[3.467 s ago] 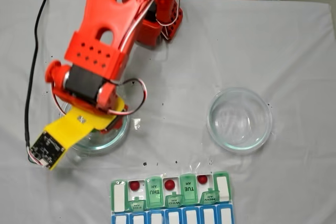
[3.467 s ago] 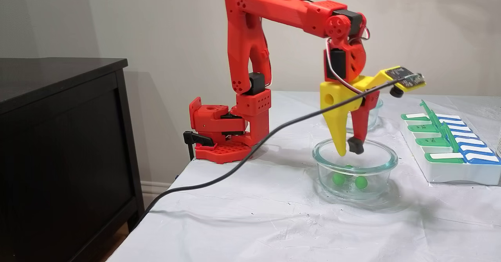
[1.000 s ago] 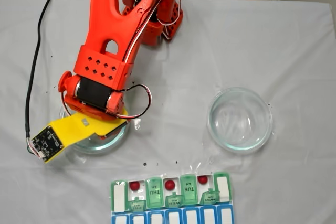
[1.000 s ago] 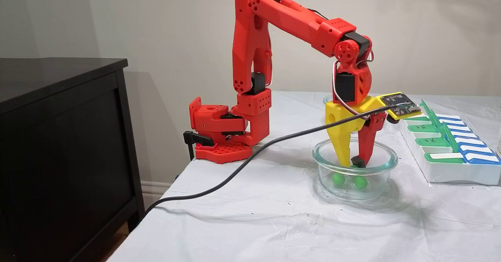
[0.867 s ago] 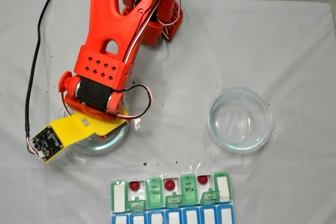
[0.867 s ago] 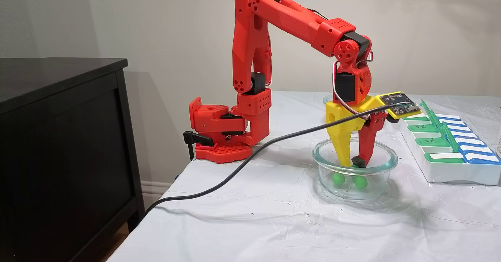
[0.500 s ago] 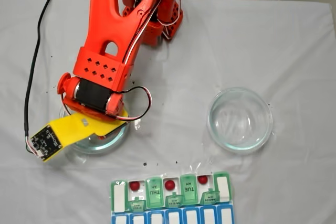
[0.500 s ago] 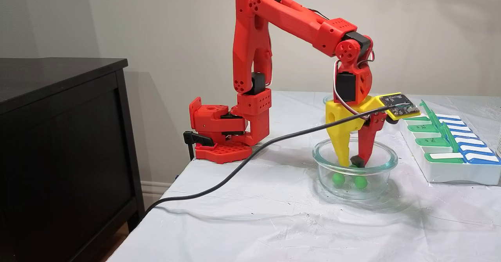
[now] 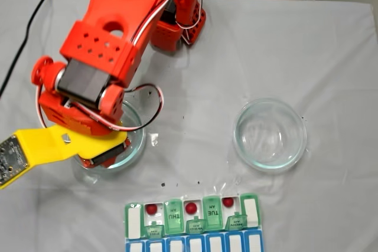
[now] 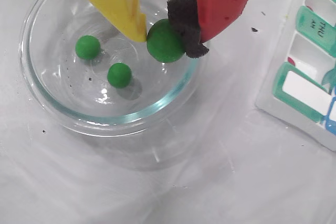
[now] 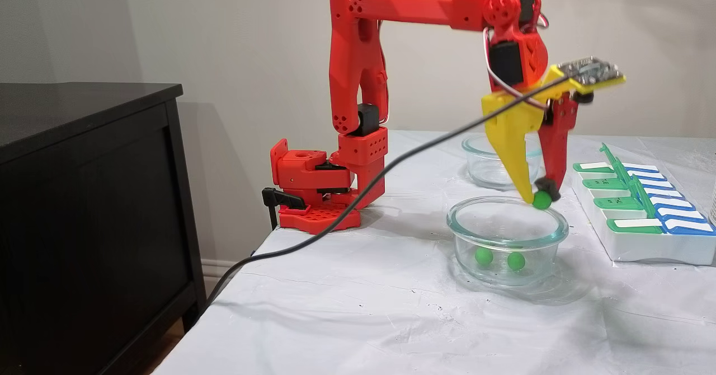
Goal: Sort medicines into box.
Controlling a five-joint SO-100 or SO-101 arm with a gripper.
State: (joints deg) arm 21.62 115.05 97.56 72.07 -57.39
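Soft, even indoor light gives faint shadows on the white cloth (image 11: 391, 308), small glints on the glass dish (image 10: 68, 114), and motion blur on the circuit board (image 11: 593, 73), while the wrist view stays sharp.

My gripper (image 10: 167, 38) is matt printed plastic, one finger yellow, the other red with a pad of coarse black foam at its tip. Pinched between them is a green ball (image 10: 165, 41), smooth and dull like clay or soft plastic. Below my fingertips sits a dish (image 10: 47, 103) of clear glass, glossy, with bright glints along its thick rim; two more green balls (image 10: 119, 75) on its floor have the same even, matt skin. Under everything lies a white cloth (image 11: 363, 319), thin and creased (with a faint sheen where it wrinkles). Off to the side of my red finger, the pill box (image 10: 304, 90) is smooth moulded plastic, its green lids translucent and slightly shiny.
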